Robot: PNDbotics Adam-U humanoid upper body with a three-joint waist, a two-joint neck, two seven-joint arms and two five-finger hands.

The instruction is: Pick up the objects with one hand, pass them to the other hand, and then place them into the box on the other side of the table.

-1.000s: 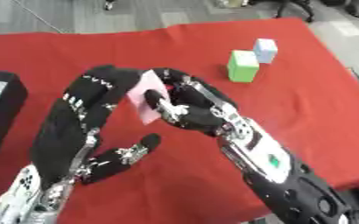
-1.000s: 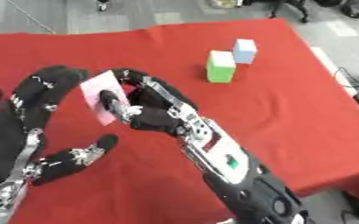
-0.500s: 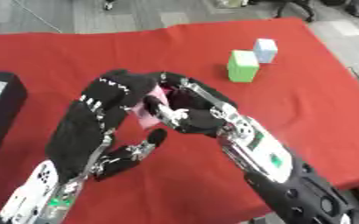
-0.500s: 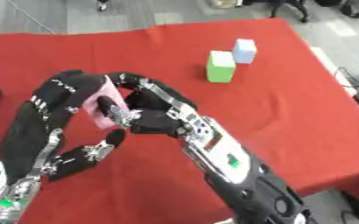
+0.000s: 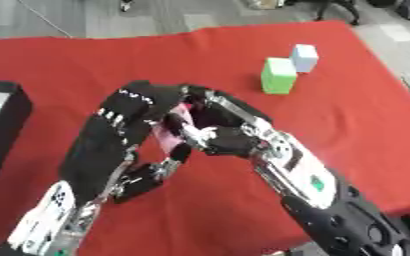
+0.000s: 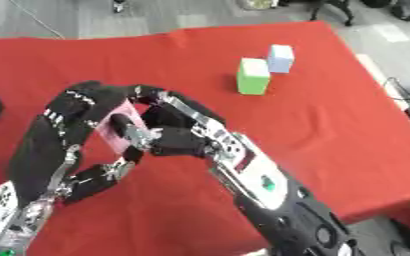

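Right, left eye view first: your two hands are meeting over the red tablecloth (image 5: 95,65), w/ a pink block (image 5: 169,131) caught between them at mid-table. Your left hand (image 5: 125,125) is arching in from the lower left, fingers curling over the top of the block and thumb sitting low beneath it. Your right hand (image 5: 222,135) is coming in from the lower right, fingers wrapping the block's right side, a light fingertip pressing its face. Both hands are gripping it, so it's sitting off the cloth btwn the palms. Which hand is carrying the weight isn't clear, since the fingers are overlapping and hiding most of the block. Far right, a green block (image 5: 278,75) is standing upright on the cloth, and a pale blue block (image 5: 304,57) is standing just behind it to the right, touching or nearly so. At the left edge, the black box (image 5: 3,125) is showing one dark wall and a light inside.

Right eye view: the pink block (image 6: 121,131) is showing more of its flat face here, tilted, w/ your left hand (image 6: 73,117) hooking over its upper edge and your right hand (image 6: 178,137) closing on it from the right. The green block (image 6: 253,76) and pale blue block (image 6: 280,58) are standing well apart from the hands. Only a sliver of the box is showing at the left edge.
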